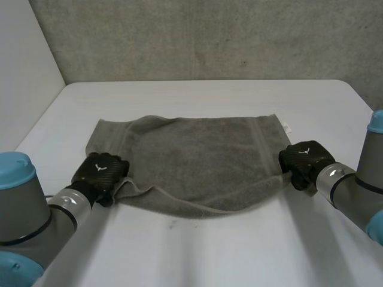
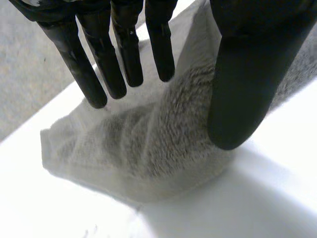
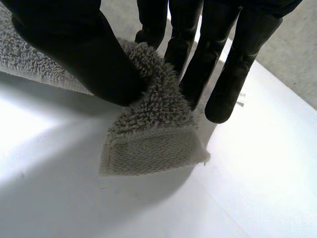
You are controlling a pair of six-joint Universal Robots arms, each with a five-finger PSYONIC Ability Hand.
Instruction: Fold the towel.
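Two near corners of the towel (image 1: 197,161) sit pinched between thumb and fingers of left hand (image 1: 102,170) and right hand (image 1: 304,160), likely for folding.

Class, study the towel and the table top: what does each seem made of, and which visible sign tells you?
The towel looks like grey terry cloth, probably cotton: fluffy loops, with a flat woven band at its corner. The table looks smooth, hard and white with a soft sheen, perhaps laminate or painted board; I cannot tell which.
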